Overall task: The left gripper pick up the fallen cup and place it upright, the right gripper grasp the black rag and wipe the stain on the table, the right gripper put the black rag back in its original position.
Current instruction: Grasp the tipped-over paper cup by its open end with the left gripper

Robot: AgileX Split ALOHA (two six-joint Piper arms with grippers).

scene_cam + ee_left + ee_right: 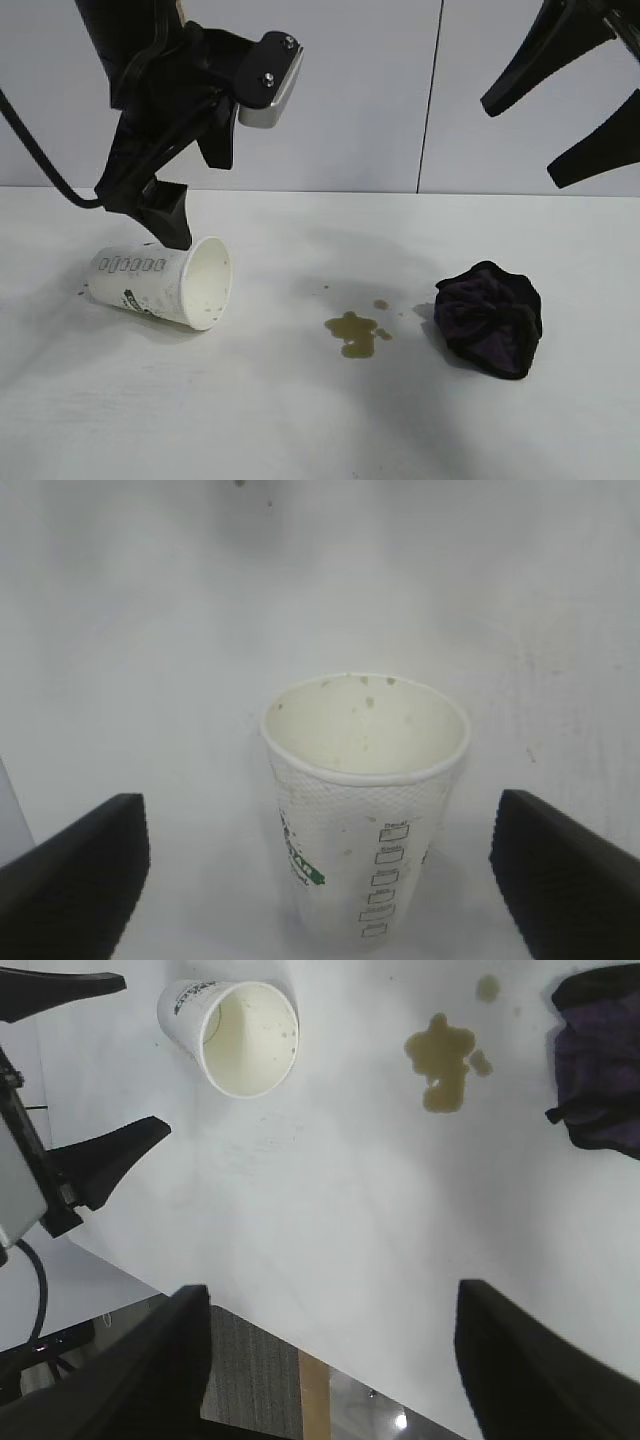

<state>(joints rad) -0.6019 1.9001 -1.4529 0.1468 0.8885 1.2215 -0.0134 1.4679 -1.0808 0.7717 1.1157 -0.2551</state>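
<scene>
On the left side of the table [300, 430] the cup [160, 283] lies on its side, its open mouth turned toward the right. Just above and behind it hangs the left end effector [160, 215], pointing steeply down, one finger [170, 222] close over the cup's upper wall; from outside I cannot tell whether it touches. The left wrist view settles the rest: both fingers stand wide apart, one on each side of the cup, and nothing is held between them. That view also shows brown specks inside the rim and the green logo on the ribbed wall, the specks hidden from outside.

To the right of the cup, near the middle of the table, sits the stain [352, 333], with small droplets beside it. The black rag [489, 318] lies farther right, apart from the stain. The right end effector [575, 125] hangs high at the far right, spread open and empty.
</scene>
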